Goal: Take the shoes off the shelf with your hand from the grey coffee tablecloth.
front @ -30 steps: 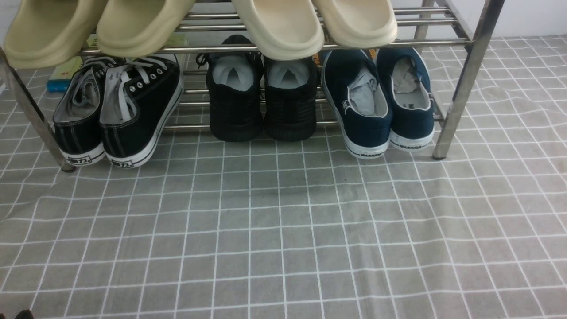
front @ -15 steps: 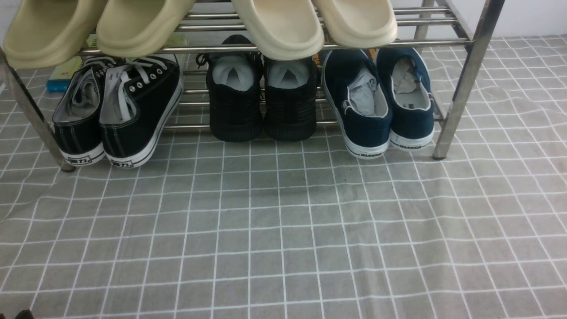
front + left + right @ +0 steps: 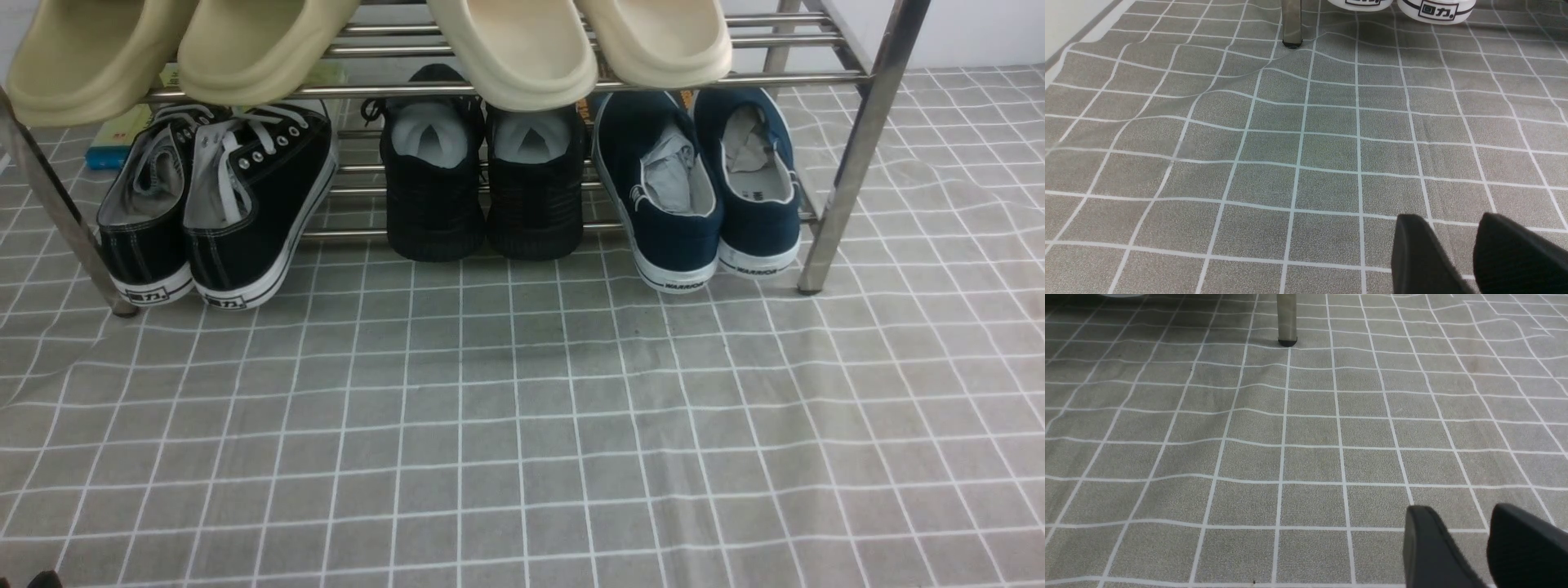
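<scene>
Left hand (image 3: 1451,218): open. Its two dark fingers (image 3: 1421,257) stand apart, bare cloth shows in the gap, and nothing is gripped.
Left hand position: over the cloth on the left side of the table (image 3: 963,506), facing the far edge. The left front leg (image 3: 1292,24) of the shelf lies ahead, well apart.
Right hand (image 3: 1459,508): open. Its two dark fingers (image 3: 1425,551) stand apart with nothing between them.
Right hand position: over the cloth on the right side of the table. The right front leg (image 3: 1287,322) of the shelf lies ahead, well apart.
Task shoes: pair of navy-blue canvas slip-on shoes with white rubber soles (image 3: 678,229), on the lower tier at its right end, toward the far right corner of the table. The two sit side by side, close together. Their heels point to the near edge and overhang the front rail. Grey insoles lie crumpled inside, and "WARRIOR" is printed on the heel soles.
Shelf: two-tier rack of shiny metal tube rails (image 3: 857,139), standing along the far edge of the table with its legs on the cloth.
Tablecloth: grey cloth with a grid of thin white lines (image 3: 522,425), wrinkled around both front legs.
Lower tier, centre: pair of all-black knit shoes (image 3: 482,212), just beside the navy pair.
Lower tier, left end: pair of black lace-up sneakers with white soles (image 3: 245,212). Their white heels also show in the left wrist view.
Upper tier: yellowish foam slides (image 3: 163,49) at the left and cream foam slides (image 3: 571,49) at the centre, heels overhanging the front rail.
</scene>
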